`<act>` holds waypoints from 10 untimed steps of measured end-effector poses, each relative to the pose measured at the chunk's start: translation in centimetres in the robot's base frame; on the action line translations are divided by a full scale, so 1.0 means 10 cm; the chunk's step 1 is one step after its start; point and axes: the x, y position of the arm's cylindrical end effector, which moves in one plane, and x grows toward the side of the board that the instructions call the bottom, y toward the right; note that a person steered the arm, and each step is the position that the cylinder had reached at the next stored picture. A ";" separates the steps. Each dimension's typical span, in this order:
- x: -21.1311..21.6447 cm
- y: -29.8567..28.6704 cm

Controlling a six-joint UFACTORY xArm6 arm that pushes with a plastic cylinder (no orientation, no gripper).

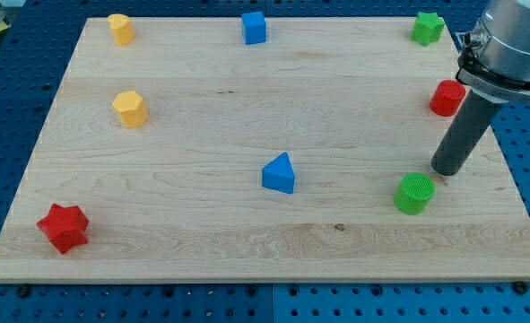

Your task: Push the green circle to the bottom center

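The green circle [413, 194] stands on the wooden board [247, 242] at the lower right. My tip [447, 171] rests on the board just up and to the right of the green circle, a small gap apart from it. The dark rod rises from there toward the view's top right, where the arm's grey body shows.
A red block [447, 97] sits at the right edge above my tip, a green star [427, 28] at the top right. A blue triangle [280, 174] lies mid-board, a blue cube [254, 28] top centre. Two yellow blocks [120, 29] [131, 109] at left, red star [64, 227] bottom left.
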 end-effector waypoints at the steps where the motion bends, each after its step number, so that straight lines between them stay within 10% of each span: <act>1: 0.09 -0.04; 10: 0.82 -1.74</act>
